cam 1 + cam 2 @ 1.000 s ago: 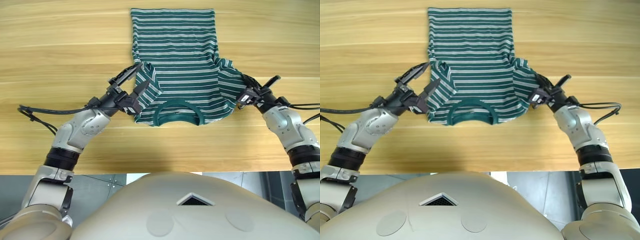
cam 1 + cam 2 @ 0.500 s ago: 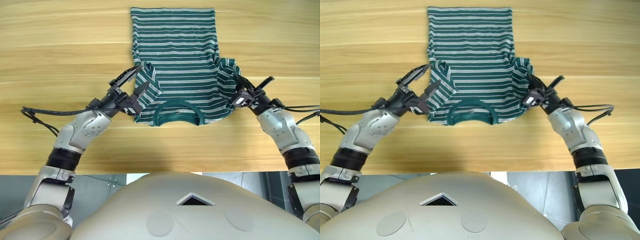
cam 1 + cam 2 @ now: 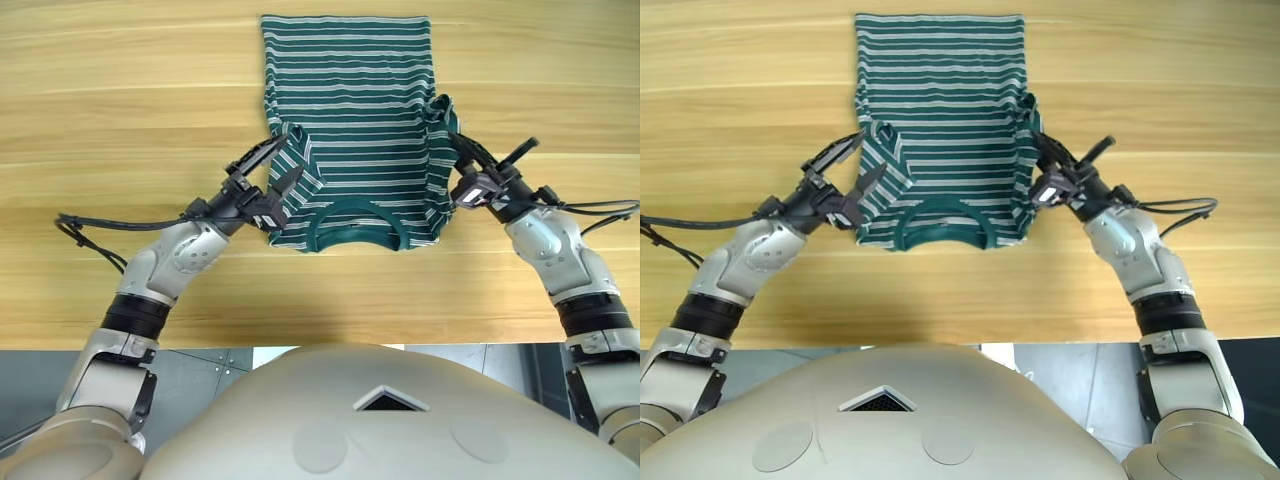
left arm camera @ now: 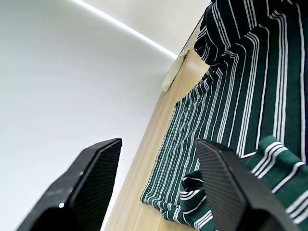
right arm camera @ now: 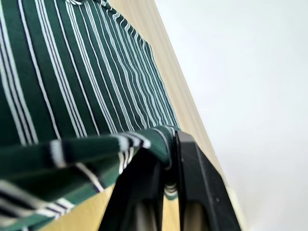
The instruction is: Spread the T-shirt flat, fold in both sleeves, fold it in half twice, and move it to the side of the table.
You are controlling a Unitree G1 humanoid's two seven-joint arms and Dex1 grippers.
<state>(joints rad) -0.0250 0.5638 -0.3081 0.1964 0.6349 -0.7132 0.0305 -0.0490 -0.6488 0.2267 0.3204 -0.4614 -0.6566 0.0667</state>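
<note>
From the head, the green striped T-shirt [image 3: 350, 100] lies on the wooden desk [image 3: 120, 100] straight ahead, collar near and hem far. Its left sleeve [image 3: 305, 160] is folded inward beside the left end effector [image 3: 283, 160], while the right end effector [image 3: 460, 152] holds the right sleeve [image 3: 443, 125] raised off the desk. The left wrist view has that end effector's fingers [image 4: 91, 183] wide apart with nothing between them; the right wrist view shows its pair pinched tight on the sleeve's edge. This looks like thin, light, limp knit that will probably sag and lose a crease — best gripped at hems and corners.
</note>
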